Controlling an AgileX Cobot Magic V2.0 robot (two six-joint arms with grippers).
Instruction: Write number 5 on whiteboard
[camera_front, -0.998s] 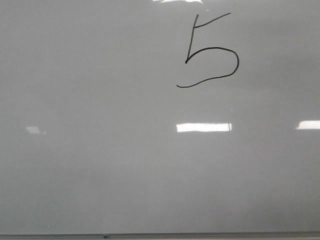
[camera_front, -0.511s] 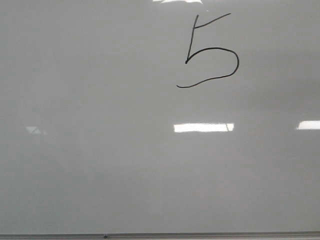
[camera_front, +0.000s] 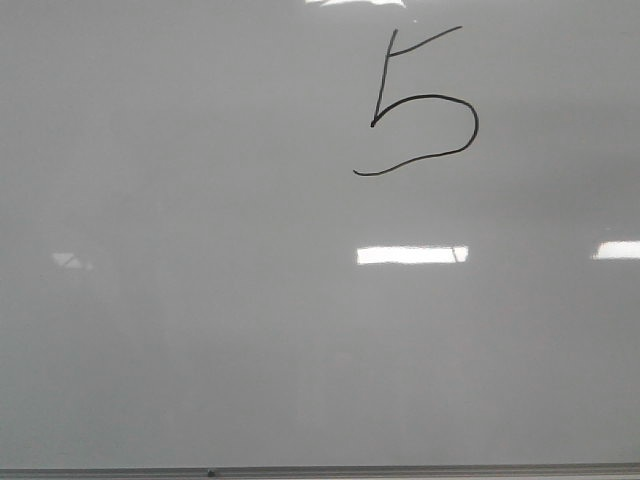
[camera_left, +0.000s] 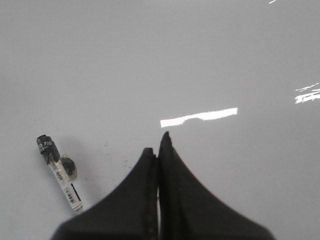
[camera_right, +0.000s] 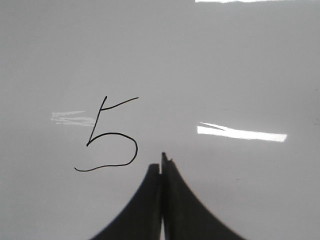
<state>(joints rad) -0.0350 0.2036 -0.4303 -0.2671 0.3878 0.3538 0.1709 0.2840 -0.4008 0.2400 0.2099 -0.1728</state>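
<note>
The whiteboard (camera_front: 200, 330) fills the front view, pale grey and glossy. A black hand-drawn number 5 (camera_front: 476, 125) sits at its upper right; it also shows in the right wrist view (camera_right: 135, 148). My right gripper (camera_right: 161, 162) is shut and empty, just beside the digit's belly. My left gripper (camera_left: 157, 145) is shut and empty over bare board. A marker (camera_left: 61, 173) with a black cap lies on the board in the left wrist view, apart from the left fingers. Neither gripper shows in the front view.
A thin grey metal rail (camera_front: 320, 471) runs along the board's near edge. Bright rectangular light reflections (camera_front: 410, 255) lie on the board. A small dark round thing (camera_left: 68, 167) sits next to the marker.
The drawn 5 is the same. Only the light reflections on the board shift slightly sideways.
</note>
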